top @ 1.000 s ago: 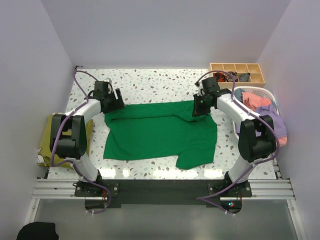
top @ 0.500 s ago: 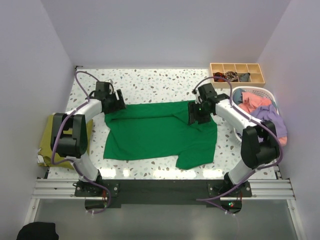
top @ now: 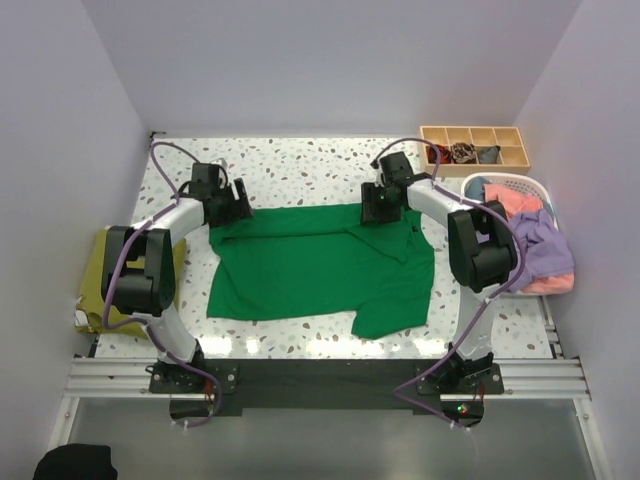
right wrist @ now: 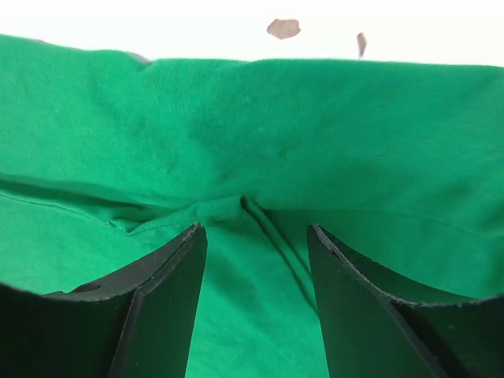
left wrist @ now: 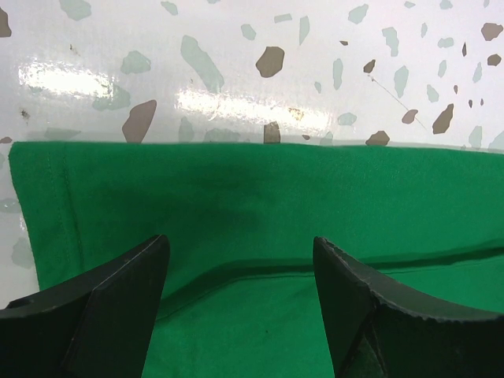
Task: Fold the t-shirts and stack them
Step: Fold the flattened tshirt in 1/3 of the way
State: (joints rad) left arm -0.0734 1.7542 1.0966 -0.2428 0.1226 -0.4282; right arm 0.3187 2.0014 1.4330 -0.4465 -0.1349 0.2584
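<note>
A large bright green t-shirt (top: 320,265) lies spread on the speckled table. My left gripper (top: 238,206) is open above its far left corner; in the left wrist view (left wrist: 240,260) the green cloth fills the space between the jaws, with the hem edge just beyond. My right gripper (top: 372,212) is open over the shirt's far right edge; in the right wrist view (right wrist: 256,244) a fold crease runs between the jaws. An olive-yellow shirt (top: 92,270) lies at the table's left edge. Coral-pink (top: 510,203) and lavender (top: 545,250) shirts sit in the basket.
A white slatted basket (top: 530,186) stands at the right edge. A wooden compartment tray (top: 475,147) with small dark fabric pieces sits at the back right. Bare speckled table (top: 300,165) lies behind the green shirt.
My right gripper has moved left and slightly farther back along the shirt's far edge. The left gripper has barely moved. The shirt's far right part has shifted a little.
</note>
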